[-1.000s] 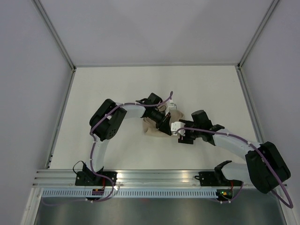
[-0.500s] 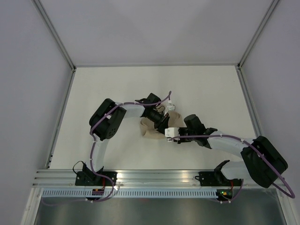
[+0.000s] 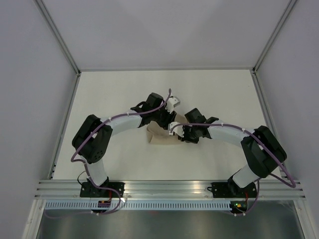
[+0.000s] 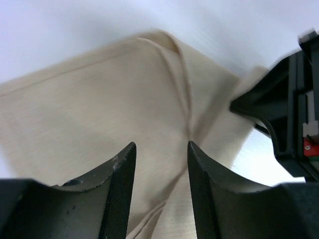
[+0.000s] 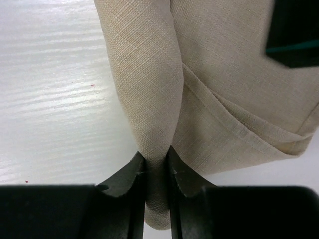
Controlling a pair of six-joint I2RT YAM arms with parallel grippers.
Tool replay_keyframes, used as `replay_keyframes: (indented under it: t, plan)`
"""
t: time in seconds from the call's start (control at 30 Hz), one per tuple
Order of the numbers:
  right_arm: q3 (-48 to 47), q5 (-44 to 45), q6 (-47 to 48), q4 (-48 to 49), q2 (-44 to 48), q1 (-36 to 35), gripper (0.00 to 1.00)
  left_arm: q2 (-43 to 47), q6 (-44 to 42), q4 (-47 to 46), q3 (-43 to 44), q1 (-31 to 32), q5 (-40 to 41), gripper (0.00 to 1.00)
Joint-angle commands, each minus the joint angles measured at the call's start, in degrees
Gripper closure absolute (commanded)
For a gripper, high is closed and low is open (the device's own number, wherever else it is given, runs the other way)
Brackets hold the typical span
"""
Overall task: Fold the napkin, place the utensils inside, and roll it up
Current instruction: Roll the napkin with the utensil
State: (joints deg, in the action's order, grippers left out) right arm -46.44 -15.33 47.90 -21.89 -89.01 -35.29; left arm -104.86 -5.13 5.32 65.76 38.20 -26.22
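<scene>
The beige napkin (image 3: pixel 160 135) lies bunched and partly rolled in the middle of the table, between the two grippers. My left gripper (image 3: pixel 168 118) hovers over its far side. In the left wrist view the left gripper (image 4: pixel 160 149) stands open above the creased napkin (image 4: pixel 94 109), with nothing between the fingers. My right gripper (image 3: pixel 178 131) is at the cloth's right end. In the right wrist view the right gripper (image 5: pixel 156 164) is shut on a rolled fold of the napkin (image 5: pixel 147 74). The utensils are hidden.
White table (image 3: pixel 114 94) enclosed by pale walls, with metal frame posts (image 3: pixel 60 144) along the left and right sides. An aluminium rail (image 3: pixel 164 186) carries both arm bases at the near edge. The two grippers are very close together over the cloth.
The right gripper shut on the napkin's rolled fold. The left gripper opened its jaws, and the left arm's elbow swung out to the left.
</scene>
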Motion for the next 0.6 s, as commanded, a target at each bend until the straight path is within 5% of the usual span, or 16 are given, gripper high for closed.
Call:
replay_keyframes:
  t: [0.0,0.3,0.57]
  plan:
    - [-2.5,-1.4,-6.3,-9.0,-6.2,1.1,0.78,6.0,6.9,-5.0,-2.6,-0.8,17.1,0.49]
    - [-11.8,-6.4,-10.2,-17.9,-17.7,13.1,0.8,14.1,8.1,-11.1,-8.8,-1.0,26.0,0.49]
    - [-16.7,-8.6,-0.7,-30.3,-22.6,17.3,0.8,17.1,1.4,-18.2,-14.7,3.8,28.9,0.49]
